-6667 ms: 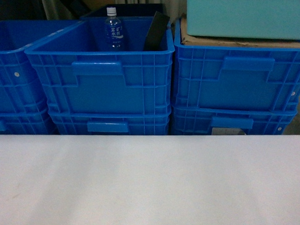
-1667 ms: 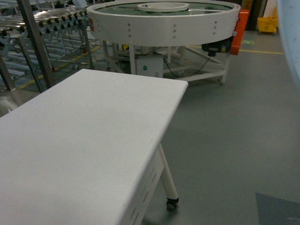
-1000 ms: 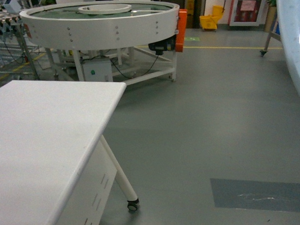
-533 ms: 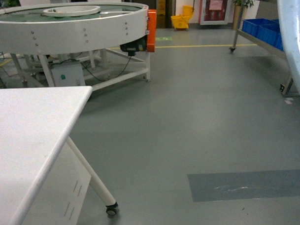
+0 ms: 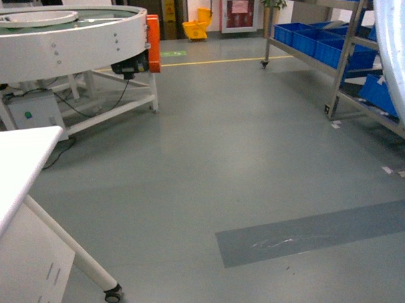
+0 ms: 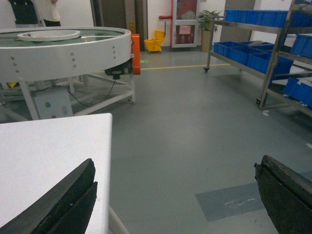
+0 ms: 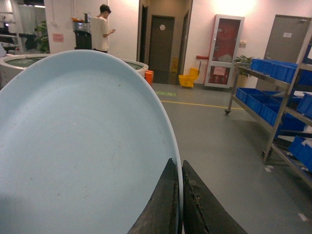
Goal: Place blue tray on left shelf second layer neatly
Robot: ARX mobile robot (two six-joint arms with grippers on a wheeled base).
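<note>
The pale blue tray fills the left of the right wrist view, held on edge. My right gripper is shut on its rim, one finger on each face. In the head view the tray shows as a pale curved band at the right edge. A steel shelf rack with blue crates on its tiers stands across the floor at the right; it also appears in the left wrist view. My left gripper is open with nothing in it, over the white table's corner.
The white table on castors is at the lower left. A round white conveyor stands behind it. A yellow mop bucket is by the far wall. A person stands in the background. A darker patch marks the grey floor.
The head view has swung right: the table and round conveyor slid left, and the steel rack with crates came further into view. The tray stays at the right edge.
</note>
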